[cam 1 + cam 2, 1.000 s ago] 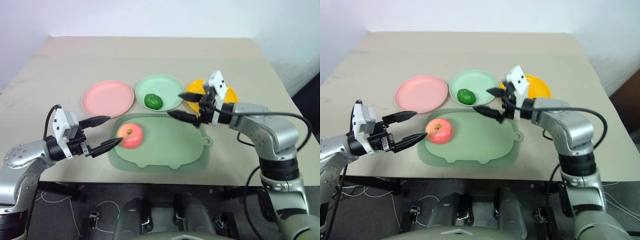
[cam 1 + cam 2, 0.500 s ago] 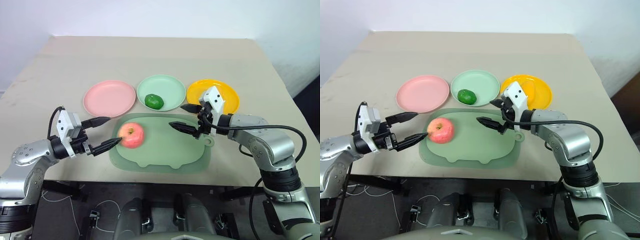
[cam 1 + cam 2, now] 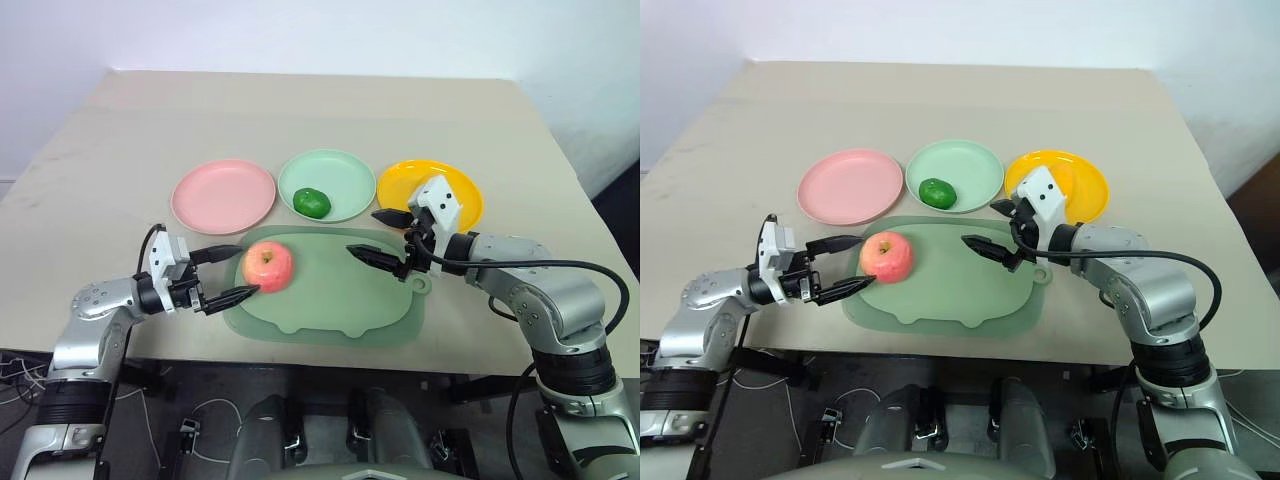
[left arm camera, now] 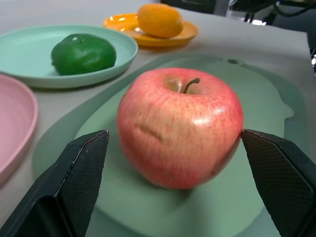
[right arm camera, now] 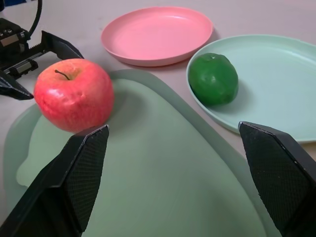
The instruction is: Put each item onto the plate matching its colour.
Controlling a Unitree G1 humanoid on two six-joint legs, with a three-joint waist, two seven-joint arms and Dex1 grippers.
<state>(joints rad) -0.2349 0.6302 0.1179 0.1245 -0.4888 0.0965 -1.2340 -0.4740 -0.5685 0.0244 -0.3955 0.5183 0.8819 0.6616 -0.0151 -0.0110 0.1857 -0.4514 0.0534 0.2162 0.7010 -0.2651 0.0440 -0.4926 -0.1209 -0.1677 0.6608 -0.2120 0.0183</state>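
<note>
On the large rounded pale-green plastic tray (image 3: 330, 300), toward its left end, the pink-red toy apple with a brown stem (image 3: 267, 267) stands upright, stem up. Left end effector (image 3: 230, 275) is level with the apple, its two black fingers spread to either side of the fruit and not yet in contact; judged: set up to close on the apple so it can go to the matching plate.

Just behind the tray's left end lies the pale pink round shallow plastic plate (image 3: 222, 195), bare, so the apple appears to be the one item left to sort. Behind the tray's middle, the mint green round plate (image 3: 335, 180) carries the small dark green oval toy fruit (image 3: 311, 202), near the plate's tray-side edge. Behind the tray's right end, the yellow-orange round plate (image 3: 455, 188) holds the yellow-orange oblong toy mango (image 4: 159, 20), seen in the left wrist view.

Right end effector (image 3: 378, 236) hangs over the tray's right end, fingers wide apart, holding nothing; judged: parked clear of the left arm's approach.

No brand, label or legible writing on any item.
</note>
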